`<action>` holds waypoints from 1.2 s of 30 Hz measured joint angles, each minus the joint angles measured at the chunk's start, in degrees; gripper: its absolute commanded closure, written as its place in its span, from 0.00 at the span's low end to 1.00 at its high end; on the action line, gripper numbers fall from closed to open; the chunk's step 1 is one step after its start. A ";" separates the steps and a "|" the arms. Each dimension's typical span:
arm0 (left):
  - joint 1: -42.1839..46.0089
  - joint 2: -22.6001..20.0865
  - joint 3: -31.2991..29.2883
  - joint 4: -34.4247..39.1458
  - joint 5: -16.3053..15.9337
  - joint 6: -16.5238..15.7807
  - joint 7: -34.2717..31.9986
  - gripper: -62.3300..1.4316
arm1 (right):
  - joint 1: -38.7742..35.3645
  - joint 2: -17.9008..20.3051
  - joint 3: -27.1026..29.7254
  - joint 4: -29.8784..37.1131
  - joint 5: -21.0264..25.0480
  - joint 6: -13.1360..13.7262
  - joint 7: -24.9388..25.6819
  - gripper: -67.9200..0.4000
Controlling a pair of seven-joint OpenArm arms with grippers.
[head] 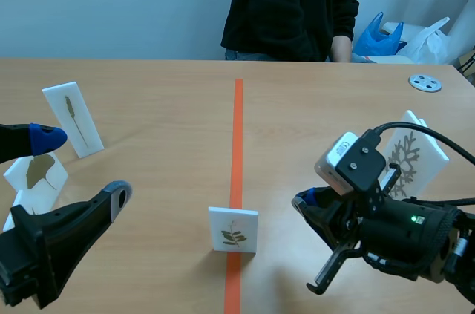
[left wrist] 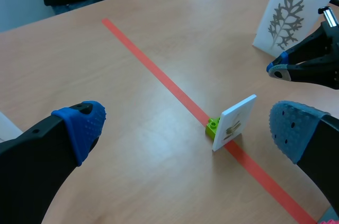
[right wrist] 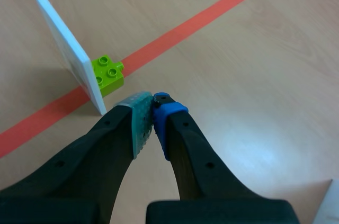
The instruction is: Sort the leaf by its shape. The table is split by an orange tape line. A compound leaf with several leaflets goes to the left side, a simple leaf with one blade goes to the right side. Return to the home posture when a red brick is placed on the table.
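Note:
A small white card (head: 233,230) showing a sprig with several leaflets stands upright on the orange tape line, held by a green brick (left wrist: 213,127) behind it. In the right wrist view the card (right wrist: 69,49) and green brick (right wrist: 107,73) are just ahead of my right gripper (right wrist: 152,112), which is shut on nothing. In the scene view the right gripper (head: 303,203) is low, a little to the right of the card. My left gripper (head: 78,169) hovers open at the near left; the card (left wrist: 233,123) lies ahead between its spread fingers (left wrist: 79,123).
Two leaf cards (head: 73,119) (head: 35,173) stand at the left. A card with a branching leaf (head: 412,154) stands on the right, behind the right arm. A grey disc (head: 425,83) lies at the far right. A person (head: 293,6) sits across the table.

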 measured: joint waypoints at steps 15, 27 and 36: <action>0.00 0.00 0.00 0.00 -0.02 0.00 -0.07 0.00 | -12.76 0.00 13.64 15.96 6.21 -1.46 -6.05 0.98; 0.00 0.00 0.00 0.00 0.00 0.00 -0.07 0.00 | -21.97 0.00 24.61 23.10 12.28 -5.42 -10.64 0.85; 0.00 0.00 0.00 0.00 0.00 0.00 -0.07 0.00 | -20.48 0.13 22.97 23.04 12.26 -5.20 -8.63 0.00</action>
